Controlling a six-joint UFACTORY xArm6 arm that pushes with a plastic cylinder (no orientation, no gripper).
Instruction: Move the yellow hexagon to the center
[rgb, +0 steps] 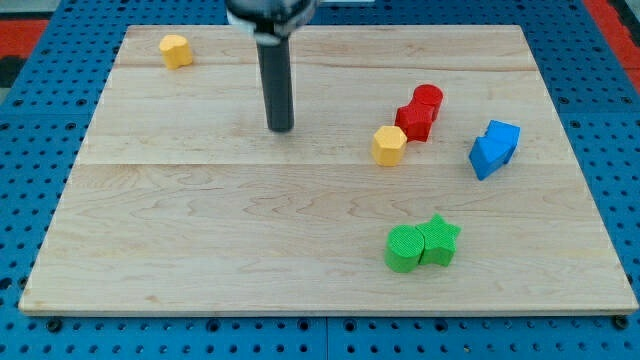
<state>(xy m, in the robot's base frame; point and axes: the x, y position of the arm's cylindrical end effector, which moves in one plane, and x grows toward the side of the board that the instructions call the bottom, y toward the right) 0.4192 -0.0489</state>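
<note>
Our arm carries no claw, only a rod; my tip (281, 128) rests on the wooden board (200, 250) left of centre, touching no block. The yellow hexagon (389, 145) sits right of centre, just beside the red blocks (421, 112). Another yellow block (176, 50) lies upper left, blue blocks (494, 148) far right, green blocks (421, 245) lower right.
</note>
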